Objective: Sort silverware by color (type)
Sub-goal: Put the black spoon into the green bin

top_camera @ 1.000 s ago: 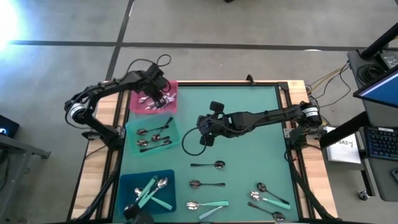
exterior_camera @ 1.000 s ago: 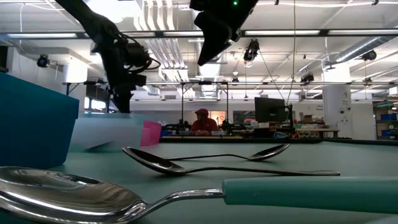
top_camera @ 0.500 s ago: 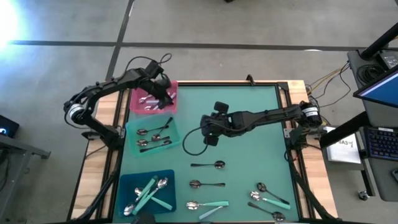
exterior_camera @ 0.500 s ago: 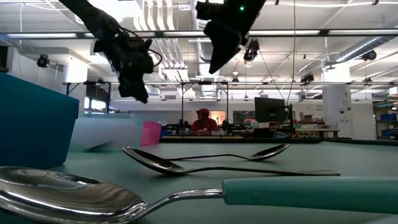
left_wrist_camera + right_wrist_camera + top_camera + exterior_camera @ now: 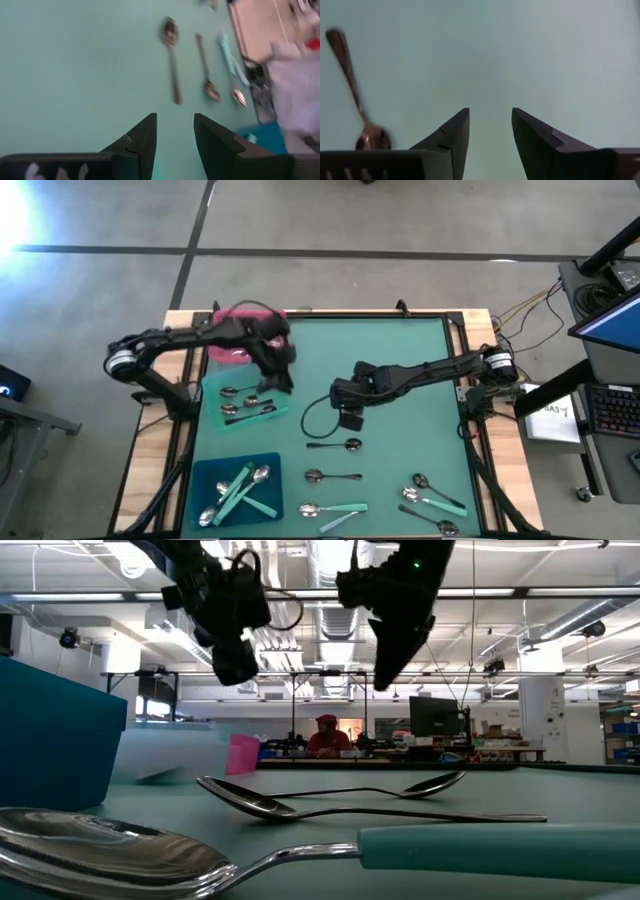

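The left hand (image 5: 276,376) hangs above the desk (image 5: 400,380) at the edge of the light green tray (image 5: 215,420), its fingers (image 5: 142,142) parted with nothing between them. That tray holds at least four black-handled spoons (image 5: 245,402). The right hand (image 5: 350,417) hovers near the middle of the desk, just above a loose black-handled spoon (image 5: 336,445); its fingers (image 5: 451,142) are also spread and empty.

A second black-handled spoon (image 5: 333,476) lies below the first. Nearer the front edge lie a teal-handled spoon (image 5: 335,508) and, toward the right corner, two more dark-handled pieces (image 5: 433,498). The blue tray (image 5: 270,465) at the front left holds several teal-handled utensils (image 5: 240,490). The pink tray (image 5: 228,352) sits at the back left, partly hidden by the left arm

From desk level, a large teal-handled spoon (image 5: 300,855) fills the foreground, two slimmer spoons (image 5: 350,802) behind it, and a person (image 5: 326,736) sits far off in the room
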`<state>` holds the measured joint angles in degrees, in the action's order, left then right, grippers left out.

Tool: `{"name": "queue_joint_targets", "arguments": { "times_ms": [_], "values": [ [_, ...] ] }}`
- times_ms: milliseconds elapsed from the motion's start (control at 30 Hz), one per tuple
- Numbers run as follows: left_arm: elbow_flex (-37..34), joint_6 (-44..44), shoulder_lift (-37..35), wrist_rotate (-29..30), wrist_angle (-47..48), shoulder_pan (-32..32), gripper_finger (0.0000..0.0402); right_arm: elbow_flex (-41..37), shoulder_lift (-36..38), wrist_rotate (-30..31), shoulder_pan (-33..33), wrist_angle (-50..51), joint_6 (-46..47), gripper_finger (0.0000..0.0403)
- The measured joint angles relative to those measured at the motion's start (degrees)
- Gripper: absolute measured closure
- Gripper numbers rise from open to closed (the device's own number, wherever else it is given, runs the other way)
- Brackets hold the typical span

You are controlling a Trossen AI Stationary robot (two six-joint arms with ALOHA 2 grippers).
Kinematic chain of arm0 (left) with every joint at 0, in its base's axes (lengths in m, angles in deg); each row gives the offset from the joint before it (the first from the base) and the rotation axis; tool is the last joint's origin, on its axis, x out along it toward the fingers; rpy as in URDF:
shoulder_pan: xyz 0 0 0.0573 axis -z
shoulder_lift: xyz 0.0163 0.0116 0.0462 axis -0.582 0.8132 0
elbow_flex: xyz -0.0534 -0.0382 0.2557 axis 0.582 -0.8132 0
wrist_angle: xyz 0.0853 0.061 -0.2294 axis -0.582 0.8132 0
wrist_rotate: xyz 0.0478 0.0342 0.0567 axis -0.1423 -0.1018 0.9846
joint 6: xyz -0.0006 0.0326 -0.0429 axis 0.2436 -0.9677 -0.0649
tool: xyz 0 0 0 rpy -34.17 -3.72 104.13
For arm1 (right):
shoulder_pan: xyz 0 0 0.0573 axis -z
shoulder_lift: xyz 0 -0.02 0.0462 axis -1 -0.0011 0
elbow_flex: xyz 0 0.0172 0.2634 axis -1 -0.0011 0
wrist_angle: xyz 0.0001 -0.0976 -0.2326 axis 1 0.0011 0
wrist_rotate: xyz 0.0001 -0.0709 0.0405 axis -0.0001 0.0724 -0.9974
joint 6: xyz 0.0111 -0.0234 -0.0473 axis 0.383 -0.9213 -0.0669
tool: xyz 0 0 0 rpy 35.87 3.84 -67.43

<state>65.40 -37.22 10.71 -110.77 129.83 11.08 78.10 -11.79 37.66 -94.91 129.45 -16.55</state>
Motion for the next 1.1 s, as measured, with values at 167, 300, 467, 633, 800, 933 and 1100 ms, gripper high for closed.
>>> {"name": "queue_joint_targets", "arguments": {
  "times_ms": [167,300,467,633,800,933,1100],
  "values": [
    [0.00,6.22,-0.19,4.19,1.01,9.89,0.0288,-4.15,0.00,-2.58,-1.57,1.19,3.04,0.0272],
    [0.00,10.85,-0.65,8.44,0.83,18.46,0.0288,-7.89,0.00,-6.54,-3.44,1.07,5.23,0.0270],
    [0.09,15.21,-1.50,19.96,-0.05,27.99,0.0288,-11.32,0.00,-8.84,-6.43,-0.38,4.69,0.0266],
    [0.07,22.80,-3.30,30.76,-2.27,36.27,0.0288,-14.13,0.00,-12.04,-9.33,-9.85,1.07,0.0272],
    [0.04,31.65,-5.76,38.84,-5.42,43.66,0.0288,-16.17,0.00,-12.70,-11.41,-22.43,-2.45,0.0281],
    [0.04,37.49,-7.65,46.41,-9.35,48.73,0.0288,-17.56,0.00,-12.50,-11.67,-29.54,-4.24,0.0286],
    [0.04,38.74,-8.99,54.69,-16.63,54.17,0.0288,-20.35,-0.13,-12.13,-11.61,-36.69,-5.35,0.0291]
  ]
}}
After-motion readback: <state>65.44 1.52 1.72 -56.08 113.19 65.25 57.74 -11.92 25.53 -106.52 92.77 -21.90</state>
